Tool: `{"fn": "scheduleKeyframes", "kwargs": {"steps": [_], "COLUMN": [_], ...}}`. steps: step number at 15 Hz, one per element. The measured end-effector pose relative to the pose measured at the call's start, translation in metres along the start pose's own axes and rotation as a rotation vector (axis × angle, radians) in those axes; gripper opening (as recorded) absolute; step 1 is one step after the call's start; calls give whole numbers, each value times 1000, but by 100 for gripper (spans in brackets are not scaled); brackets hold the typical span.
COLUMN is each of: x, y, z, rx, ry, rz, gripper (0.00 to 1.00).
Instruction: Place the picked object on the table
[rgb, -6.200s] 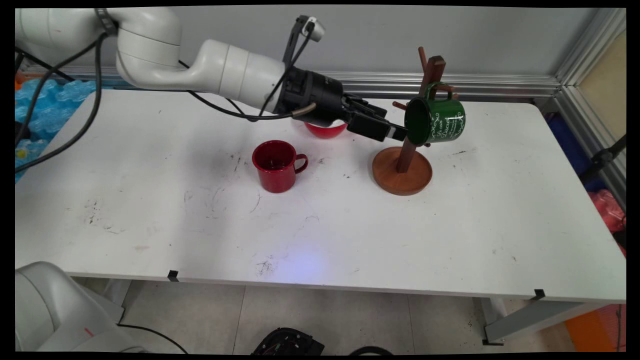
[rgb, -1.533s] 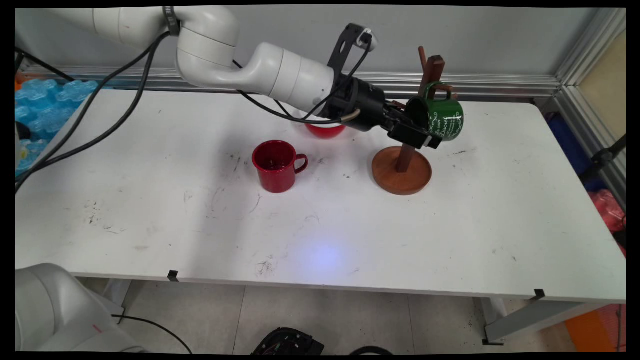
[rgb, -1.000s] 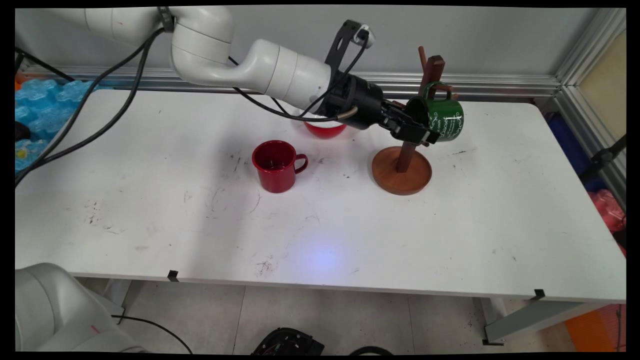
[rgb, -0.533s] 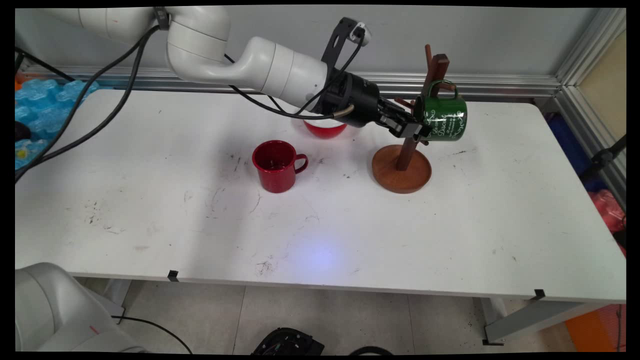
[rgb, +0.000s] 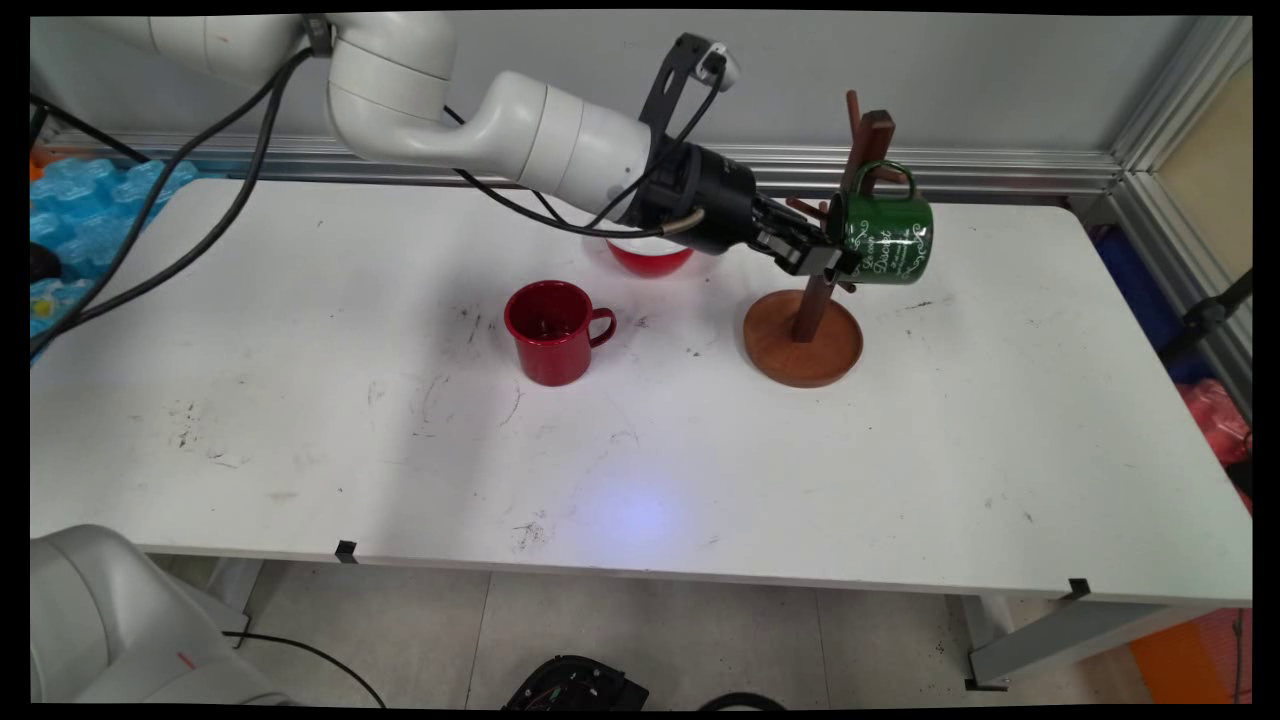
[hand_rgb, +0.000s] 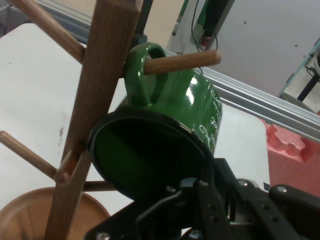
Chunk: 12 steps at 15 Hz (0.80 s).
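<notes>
A green enamel mug (rgb: 892, 238) with white lettering hangs by its handle on a peg of the wooden mug tree (rgb: 804, 345), its mouth facing left. My gripper (rgb: 835, 262) reaches in from the left and is shut on the mug's lower rim. In the hand view the green mug (hand_rgb: 165, 135) fills the middle, its handle looped over a peg. My gripper (hand_rgb: 210, 186) pinches the rim from below, one finger inside and one outside. The wooden mug tree (hand_rgb: 100, 100) stands on the left.
A red mug (rgb: 550, 332) stands upright left of the tree's round base. A red bowl (rgb: 650, 260) sits behind it, partly hidden by my wrist. The table's back edge meets a metal rail by the wall.
Six seconds ago the gripper was left of the mug, apart from it. It has since reached the rim and shut on it. The mug has tipped up and shifted slightly right; the post leans with it.
</notes>
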Motion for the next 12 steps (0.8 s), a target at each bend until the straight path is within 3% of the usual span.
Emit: {"fn": "scheduleKeyframes", "kwargs": {"steps": [12], "x": [8], "y": [8], "z": [-8], "rx": [-9], "ry": [11], "rz": [2], "gripper": [0]}}
